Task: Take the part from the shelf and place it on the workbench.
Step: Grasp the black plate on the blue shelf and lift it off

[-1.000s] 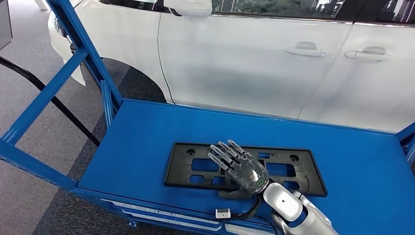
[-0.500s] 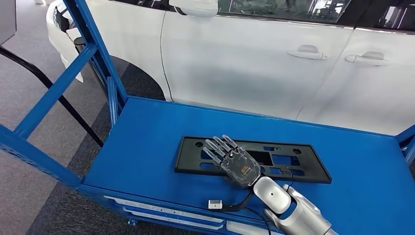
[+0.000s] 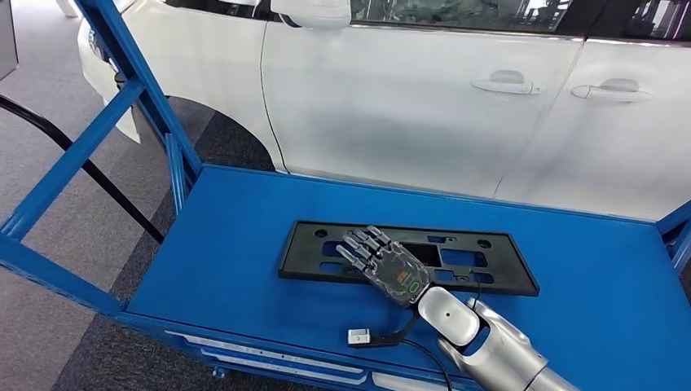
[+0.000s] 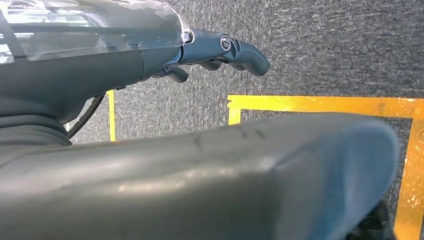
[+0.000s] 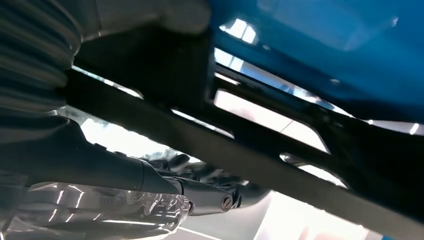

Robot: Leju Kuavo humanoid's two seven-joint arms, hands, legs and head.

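The part [image 3: 505, 273] is a flat black rectangular frame with several cut-outs, lying lengthwise across the blue shelf [image 3: 236, 236]. My right hand [image 3: 389, 266] grips it at the middle of its near edge, fingers spread flat on top and the thumb tucked underneath. From the right wrist view the part [image 5: 260, 165] is seen from below, light coming through its openings, with my right fingers above it and only the thumb beneath. My left hand [image 4: 220, 47] hangs over grey carpet and holds nothing, its fingers loosely extended.
A white car [image 3: 407, 98] stands close behind the shelf. Blue frame posts [image 3: 122, 73] rise at the shelf's left end, with a black cable [image 3: 81, 159] on the floor beyond. A small white camera is fixed on a bracket at my right wrist. Yellow tape [image 4: 320, 103] marks the carpet.
My right hand has closed on the part's near edge, which now sits slightly farther back. The whole picture swayed slightly with the camera.
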